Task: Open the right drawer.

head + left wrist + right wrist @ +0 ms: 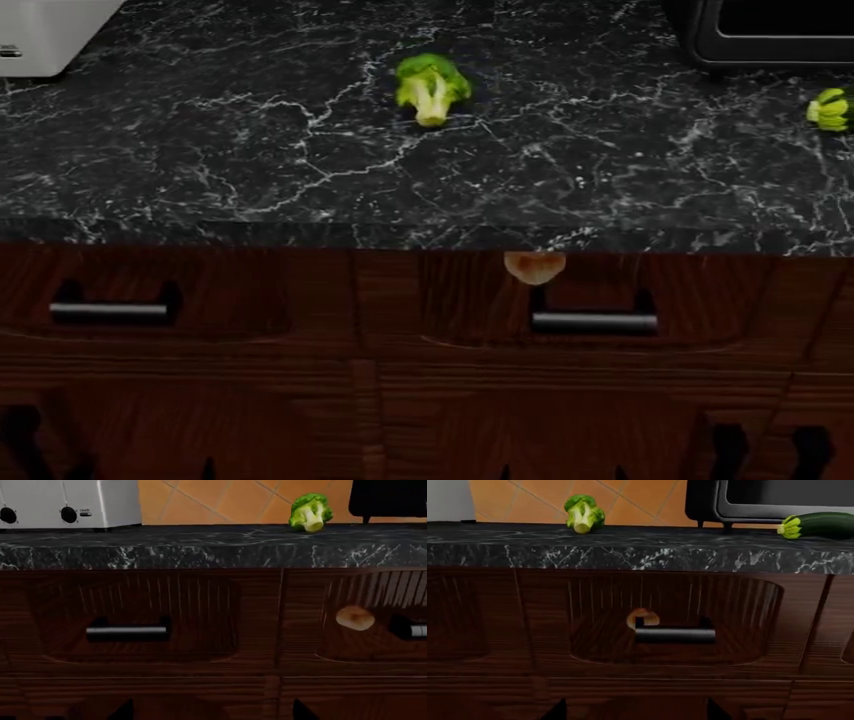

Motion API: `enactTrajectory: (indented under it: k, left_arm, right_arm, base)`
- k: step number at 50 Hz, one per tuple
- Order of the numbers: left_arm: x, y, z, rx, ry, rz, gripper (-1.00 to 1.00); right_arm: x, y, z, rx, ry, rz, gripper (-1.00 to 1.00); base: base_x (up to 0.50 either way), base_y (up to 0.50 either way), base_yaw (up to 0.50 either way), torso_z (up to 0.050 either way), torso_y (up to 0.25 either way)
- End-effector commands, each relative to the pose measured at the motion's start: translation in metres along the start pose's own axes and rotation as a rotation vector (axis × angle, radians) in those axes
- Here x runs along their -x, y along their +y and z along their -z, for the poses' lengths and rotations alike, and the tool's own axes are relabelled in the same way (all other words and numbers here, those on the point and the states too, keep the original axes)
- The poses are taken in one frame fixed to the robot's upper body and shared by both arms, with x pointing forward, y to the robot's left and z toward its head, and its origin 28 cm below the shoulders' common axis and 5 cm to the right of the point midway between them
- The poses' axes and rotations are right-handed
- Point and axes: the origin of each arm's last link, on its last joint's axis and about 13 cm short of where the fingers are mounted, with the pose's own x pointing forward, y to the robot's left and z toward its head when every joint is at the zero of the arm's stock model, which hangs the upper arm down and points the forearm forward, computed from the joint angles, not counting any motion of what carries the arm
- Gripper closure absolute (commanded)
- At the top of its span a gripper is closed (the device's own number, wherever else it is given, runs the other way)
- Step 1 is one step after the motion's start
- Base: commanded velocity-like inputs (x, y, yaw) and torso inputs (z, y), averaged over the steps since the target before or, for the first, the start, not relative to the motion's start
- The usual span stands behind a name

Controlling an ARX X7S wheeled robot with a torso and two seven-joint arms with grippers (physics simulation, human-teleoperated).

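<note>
The right drawer (674, 620) sits closed, a tan lump (642, 618) near its bar handle (675, 634). Broccoli (584, 513) and a zucchini (820, 525) rest on the marble counter (640, 550) above. Both grippers' fingertips are visible, wide apart, so both are open.

black counter (240, 150) veined with white marbling. dark reddish-brown wood-grain right drawer (587, 300) with a dark metal handle (594, 322) and a tan lump (534, 266). bright green broccoli (430, 87). orange tiled wall (220, 500).
</note>
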Motion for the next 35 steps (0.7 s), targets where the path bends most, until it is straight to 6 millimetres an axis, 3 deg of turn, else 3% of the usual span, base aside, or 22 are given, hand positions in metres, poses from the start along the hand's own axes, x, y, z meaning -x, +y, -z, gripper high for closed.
enactTrajectory:
  k: [1,13,30,35]
  left_arm:
    - [-0.0002,0.0011,-0.0001,0.012,0.009,0.003,-1.00]
    - [0.0002,0.0000,-0.0004,0.008,0.006,0.007,-1.00]
    - [-0.0007,-0.0014,-0.0007,-0.013,0.027,-0.002,-1.00]
    - [0.0032,0.0003,-0.0031,0.024,-0.037,0.039,-1.00]
  right_arm:
    - [-0.0001,-0.0002,-0.0002,-0.001,0.000,0.002,-1.00]
    - [0.0000,-0.0001,0.0007,0.019,-0.003,0.007,-1.00]
    - [0.0008,-0.0004,-0.0018,0.012,-0.004,0.010,-1.00]
    - [0.0010,-0.0005,-0.0017,0.013,-0.006,0.010,-1.00]
  base:
    - [0.00,-0.38,0.00,0.000,0.000]
    - [0.00,-0.37,0.00,0.000,0.000]
    - [0.00,0.00,0.00,0.000,0.000]
    - [0.00,0.00,0.00,0.000,0.000]
